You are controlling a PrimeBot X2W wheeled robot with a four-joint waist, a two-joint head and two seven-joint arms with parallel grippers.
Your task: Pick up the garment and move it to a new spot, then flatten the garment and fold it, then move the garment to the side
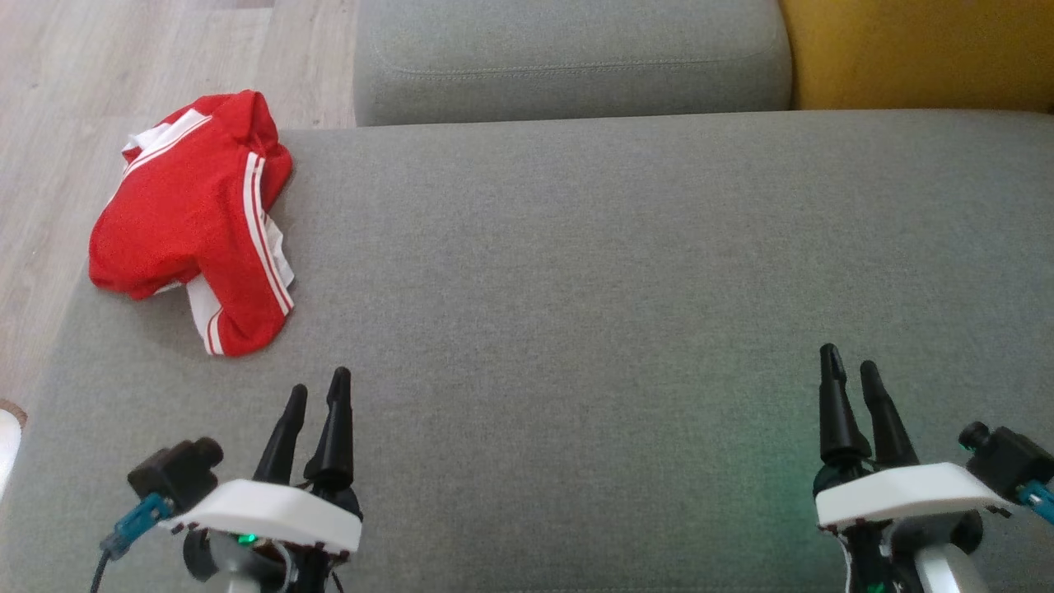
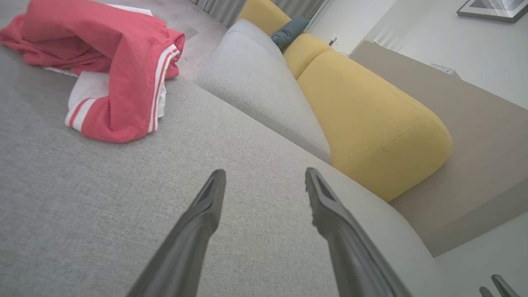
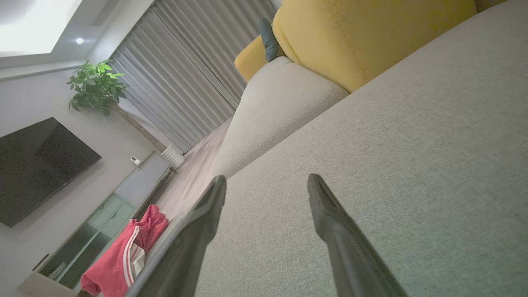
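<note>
The garment [image 1: 193, 218], a red piece with white side stripes, lies crumpled at about 10 o'clock in the head view. It sits on the far left corner of the grey seat [image 1: 576, 288], and its left part seems to hang past the seat's edge over the wooden floor [image 1: 99, 74]. The layers are bunched and folded over one another, with a white lining showing at the near end.

The left gripper [image 1: 318, 383] hovers over the seat near the garment, which lies at roughly 11 o'clock from it, apart and not touched. Its wrist view shows the two fingers spread wide with nothing between them. The right gripper [image 1: 849, 360] is well apart, at about 4 o'clock in the head view, its fingers likewise spread wide and empty. A grey seat cushion [image 1: 568, 58] sits at 12 o'clock and a yellow cushion [image 1: 914, 53] at 1 o'clock.

The pick-up looks not yet begun. The main risk, as I judge it, is the edge. A nudge from the right before the fingers close could push the cloth off onto the floor. A pinch on one loose layer could let the rest unroll and drag. Descending too deep could snag the seat's weave along with the cloth. The right arm faces a long reach across, so the left is the likelier hand.
</note>
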